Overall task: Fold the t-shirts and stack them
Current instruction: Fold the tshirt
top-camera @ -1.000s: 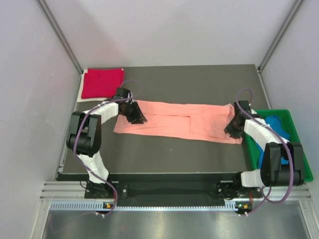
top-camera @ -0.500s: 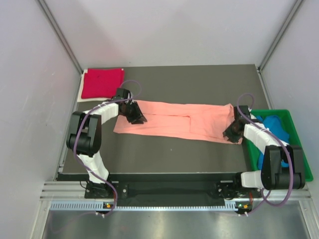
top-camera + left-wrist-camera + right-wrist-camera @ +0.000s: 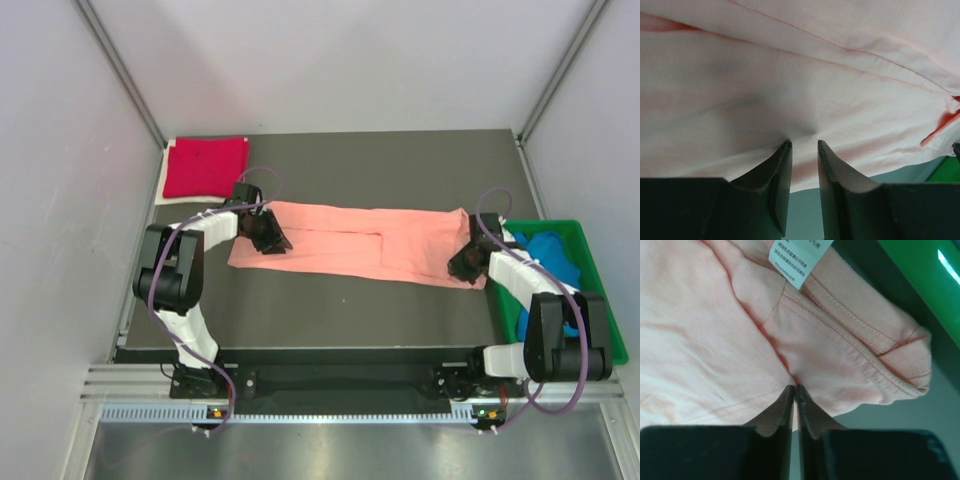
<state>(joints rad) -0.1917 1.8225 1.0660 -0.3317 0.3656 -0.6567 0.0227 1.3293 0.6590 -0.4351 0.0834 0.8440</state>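
Pink shirt (image 3: pixel 360 245) lying across table (image 3: pixel 400 170) middle, being folded. Left gripper (image 3: pixel 804 145), slightly parted, over left end; right gripper (image 3: pixel 794 387), almost shut, nipping collar end. Next probably: reopening the right gripper

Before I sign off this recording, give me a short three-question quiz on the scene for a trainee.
1. Fill in: the folded crimson-red cotton t-shirt lies at the dark table's far ____ corner.
2. True or false: the bright blue cotton t-shirt sits in the green plastic tray.
3. Both arms' jaws are over the long salmon-pink cotton t-shirt at: A) its opposite ends; B) one same end; C) its middle.
Key: 1 left; 2 true; 3 A.
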